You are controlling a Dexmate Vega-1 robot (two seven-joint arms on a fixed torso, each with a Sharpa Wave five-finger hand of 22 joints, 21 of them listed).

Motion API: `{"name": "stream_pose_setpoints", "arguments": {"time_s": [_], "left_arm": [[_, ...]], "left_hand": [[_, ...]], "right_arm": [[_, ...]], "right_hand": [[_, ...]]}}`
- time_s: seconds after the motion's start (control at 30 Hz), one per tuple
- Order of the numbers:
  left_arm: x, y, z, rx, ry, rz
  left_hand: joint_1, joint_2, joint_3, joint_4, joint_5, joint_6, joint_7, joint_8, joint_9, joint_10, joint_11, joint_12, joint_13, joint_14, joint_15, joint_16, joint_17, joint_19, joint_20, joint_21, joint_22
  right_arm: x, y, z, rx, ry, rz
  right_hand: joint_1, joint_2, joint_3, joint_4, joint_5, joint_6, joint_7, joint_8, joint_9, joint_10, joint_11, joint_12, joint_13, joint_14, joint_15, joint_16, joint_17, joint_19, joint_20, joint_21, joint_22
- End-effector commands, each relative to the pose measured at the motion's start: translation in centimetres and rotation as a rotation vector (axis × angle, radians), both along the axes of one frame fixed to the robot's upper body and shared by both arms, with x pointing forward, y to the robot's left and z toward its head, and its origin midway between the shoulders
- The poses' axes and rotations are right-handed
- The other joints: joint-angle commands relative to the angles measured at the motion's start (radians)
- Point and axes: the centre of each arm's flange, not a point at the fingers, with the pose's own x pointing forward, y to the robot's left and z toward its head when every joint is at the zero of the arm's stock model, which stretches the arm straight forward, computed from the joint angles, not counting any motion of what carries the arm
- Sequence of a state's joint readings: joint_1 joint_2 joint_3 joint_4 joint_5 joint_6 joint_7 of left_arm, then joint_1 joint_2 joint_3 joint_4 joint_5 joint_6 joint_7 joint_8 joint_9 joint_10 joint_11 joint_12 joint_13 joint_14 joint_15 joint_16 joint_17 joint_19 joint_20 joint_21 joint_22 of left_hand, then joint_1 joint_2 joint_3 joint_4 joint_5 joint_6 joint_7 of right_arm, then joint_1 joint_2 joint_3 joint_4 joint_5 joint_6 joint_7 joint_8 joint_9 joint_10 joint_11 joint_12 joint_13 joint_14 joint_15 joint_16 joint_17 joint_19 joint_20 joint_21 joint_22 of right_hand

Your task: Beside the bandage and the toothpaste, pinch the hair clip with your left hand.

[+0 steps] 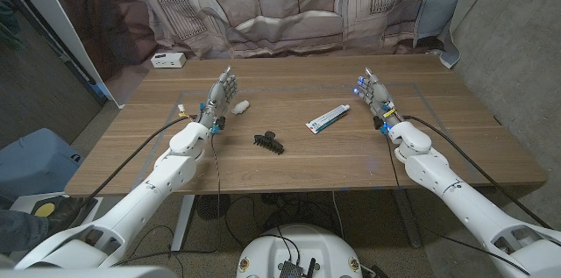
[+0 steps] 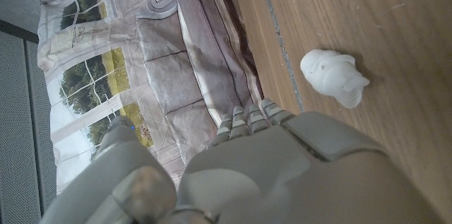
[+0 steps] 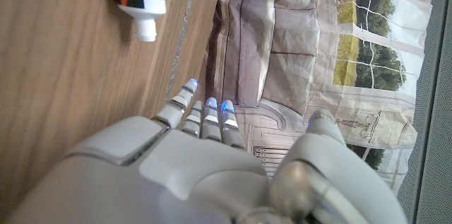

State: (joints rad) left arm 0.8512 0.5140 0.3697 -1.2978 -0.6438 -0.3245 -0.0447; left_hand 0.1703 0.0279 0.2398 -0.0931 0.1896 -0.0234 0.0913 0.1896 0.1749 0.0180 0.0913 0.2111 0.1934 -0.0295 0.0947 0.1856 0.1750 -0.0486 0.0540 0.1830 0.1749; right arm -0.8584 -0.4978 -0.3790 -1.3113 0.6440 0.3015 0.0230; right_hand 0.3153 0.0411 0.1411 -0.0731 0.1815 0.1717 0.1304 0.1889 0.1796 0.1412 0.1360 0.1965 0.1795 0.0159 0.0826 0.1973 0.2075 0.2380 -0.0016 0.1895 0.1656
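Left hand (image 1: 221, 96) open, holds nothing, fingers apart. Bandage (image 1: 241, 104) just beside its fingers; clip (image 1: 269, 143) nearer the robot, inward of the hand, apart. Risk: reach knocks the bandage, or the pinch skids the clip toward toothpaste (image 1: 328, 118). Right hand (image 1: 372, 94) open, idle.
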Motion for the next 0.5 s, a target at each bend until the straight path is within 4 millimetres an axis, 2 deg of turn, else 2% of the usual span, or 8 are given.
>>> {"name": "stream_pose_setpoints", "arguments": {"time_s": [0.03,0.17,0.27,0.3,0.5], "left_arm": [[-1.6,0.4,0.5,0.071,-0.056,0.031],[-2.1,0.5,0.9,0.094,-0.088,0.040],[-2.6,0.5,1.0,0.090,-0.123,0.048],[-2.8,0.6,1.0,0.086,-0.134,0.048],[-3.7,1.0,1.0,0.103,-0.175,0.069]], "left_hand": [[0.031,0.005,0.014,-0.013,0.005,-0.005,0.008,0.004,0.003,0.003,-0.002,0.006,0.002,0.008,-0.002,0.008,0.004,-0.002,0.004,0.009,0.001],[0.056,0.007,0.023,-0.029,0.003,0.000,0.009,0.007,0.004,0.010,-0.002,0.008,0.002,0.016,-0.004,0.009,0.003,-0.006,0.010,0.008,0.001],[0.100,0.009,0.039,-0.054,-0.002,0.030,0.011,0.018,0.004,0.039,-0.002,0.018,0.003,0.049,-0.007,0.016,0.003,0.010,0.010,0.013,0.000],[0.125,0.009,0.047,-0.065,-0.005,0.053,0.013,0.025,0.005,0.062,-0.004,0.025,0.004,0.071,-0.009,0.020,0.003,0.029,0.001,0.019,0.000],[0.172,0.010,0.063,-0.076,-0.009,0.098,0.016,0.032,0.005,0.106,-0.005,0.037,0.004,0.119,-0.013,0.026,0.002,0.058,0.000,0.024,0.000]], "right_arm": [[-1.2,1.2,-1.5,0.016,-0.021,0.011],[-1.8,1.3,-1.8,0.034,-0.029,0.009],[-2.3,1.3,-2.0,0.044,-0.037,0.003],[-2.5,1.3,-2.1,0.051,-0.037,-0.001],[-3.6,1.5,-2.5,0.052,-0.044,-0.016]], "right_hand": [[0.005,-0.002,0.005,-0.001,0.003,0.010,-0.002,0.006,0.005,0.004,0.005,0.007,0.005,-0.001,0.011,0.003,0.003,0.005,0.001,0.004,0.005],[0.003,-0.005,0.003,-0.002,0.002,0.011,-0.003,0.006,0.005,0.004,0.005,0.006,0.005,-0.001,0.010,0.003,0.003,0.005,0.002,0.004,0.005],[0.003,-0.006,0.002,-0.002,0.002,0.011,-0.003,0.006,0.005,0.004,0.004,0.006,0.005,0.000,0.010,0.003,0.003,0.004,0.001,0.004,0.005],[0.003,-0.007,0.002,-0.003,0.002,0.012,-0.003,0.006,0.005,0.004,0.004,0.006,0.005,0.000,0.009,0.004,0.003,0.004,0.002,0.003,0.005],[0.002,-0.009,0.001,-0.004,0.002,0.015,-0.006,0.007,0.005,0.005,0.003,0.006,0.005,0.001,0.010,0.004,0.002,0.004,0.001,0.003,0.005]]}}
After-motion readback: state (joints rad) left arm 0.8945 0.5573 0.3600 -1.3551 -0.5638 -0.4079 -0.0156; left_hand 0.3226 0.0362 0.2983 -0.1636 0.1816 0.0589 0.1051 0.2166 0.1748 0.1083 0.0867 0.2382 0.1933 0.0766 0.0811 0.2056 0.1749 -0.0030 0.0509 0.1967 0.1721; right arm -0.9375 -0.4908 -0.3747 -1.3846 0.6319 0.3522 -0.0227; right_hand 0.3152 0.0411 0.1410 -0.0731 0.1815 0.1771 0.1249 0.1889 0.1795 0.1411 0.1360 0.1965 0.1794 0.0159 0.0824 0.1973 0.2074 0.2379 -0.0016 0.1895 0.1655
